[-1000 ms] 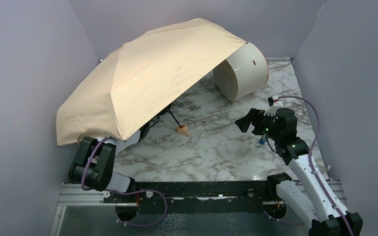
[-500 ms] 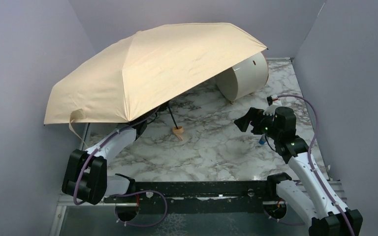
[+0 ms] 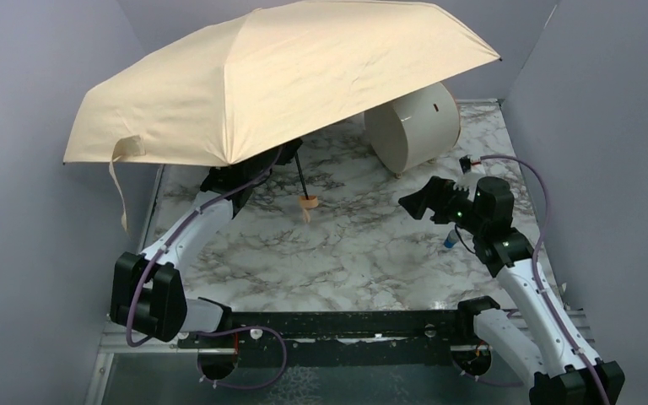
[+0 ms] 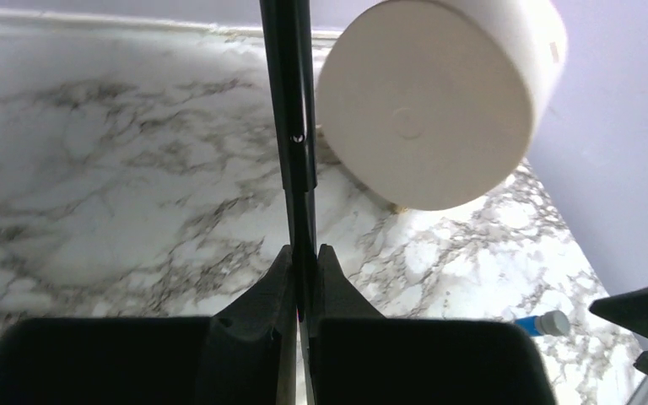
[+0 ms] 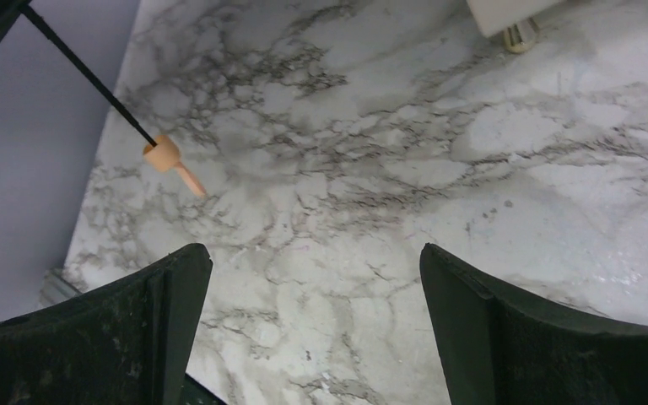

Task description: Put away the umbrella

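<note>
An open beige umbrella (image 3: 278, 76) was held aloft, tilted over the back left of the marble table (image 3: 363, 253); the left gripper (image 4: 304, 263) was pinched tight on its black shaft (image 4: 291, 84); its peach knob (image 3: 307, 202) pointed down toward the marble; the right gripper (image 5: 312, 261) stood spread wide and empty, near a white drum (image 3: 413, 126).

The white, grey-veined marble table (image 3: 363, 253) carries a cream cylindrical drum (image 3: 413, 126) resting on its side toward the far right corner, and a small blue-and-white tube (image 3: 447, 240) lying near the right edge.
</note>
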Controlling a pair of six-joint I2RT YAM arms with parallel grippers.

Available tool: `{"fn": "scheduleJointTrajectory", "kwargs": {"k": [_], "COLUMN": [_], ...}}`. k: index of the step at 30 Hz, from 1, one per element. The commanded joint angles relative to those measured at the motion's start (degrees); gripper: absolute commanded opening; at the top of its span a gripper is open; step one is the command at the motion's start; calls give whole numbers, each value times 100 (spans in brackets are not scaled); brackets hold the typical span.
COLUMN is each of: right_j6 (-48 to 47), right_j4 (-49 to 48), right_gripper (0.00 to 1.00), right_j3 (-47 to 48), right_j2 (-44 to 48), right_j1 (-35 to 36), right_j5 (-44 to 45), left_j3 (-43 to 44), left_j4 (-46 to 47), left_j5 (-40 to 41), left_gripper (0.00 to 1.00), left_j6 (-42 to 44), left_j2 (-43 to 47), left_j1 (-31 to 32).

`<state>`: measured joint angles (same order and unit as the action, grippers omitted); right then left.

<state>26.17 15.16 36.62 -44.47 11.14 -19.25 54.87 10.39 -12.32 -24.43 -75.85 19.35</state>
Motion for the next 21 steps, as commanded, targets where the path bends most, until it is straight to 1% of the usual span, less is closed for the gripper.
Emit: {"fn": "scheduleJointTrajectory", "kwargs": {"k": [1,5,8,9,11,14,19,21], "right_j6": [270,418,734,878,1038,1174,1682,1988], "right_j4": [-427,-884,-1422,-1773,-2121,-2423,-3383,-4041], "right_gripper": [100,100,100,100,100,100,100,100], "right_j3": [479,725,822,839,1003,1453,1815,1697], "right_j2": [-6,-71,-131,-183,-390,-864,-1475,-1603], "right_j1": [-32,-27,-29,-37,-30,-28,-32,-3], "right_j5": [-643,-1234,-1578,-1642,-1776,-2058,-2140,-1879], "left_j3": [880,1390,1699,1773,1918,2002,1881,1801], "left_j4": [497,523,548,551,556,686,769,830], "left_j5": [-907,-1534,-1797,-1844,-1921,-2122,-2165,-2175], "left_gripper": [0,0,0,0,0,0,0,0], "left_j6": [436,430,493,575,734,750,746,739], "left_j2": [-105,-312,-427,-456,-543,-664,-777,-790], "left_j1": [23,47,197,287,466,661,823,877]}}
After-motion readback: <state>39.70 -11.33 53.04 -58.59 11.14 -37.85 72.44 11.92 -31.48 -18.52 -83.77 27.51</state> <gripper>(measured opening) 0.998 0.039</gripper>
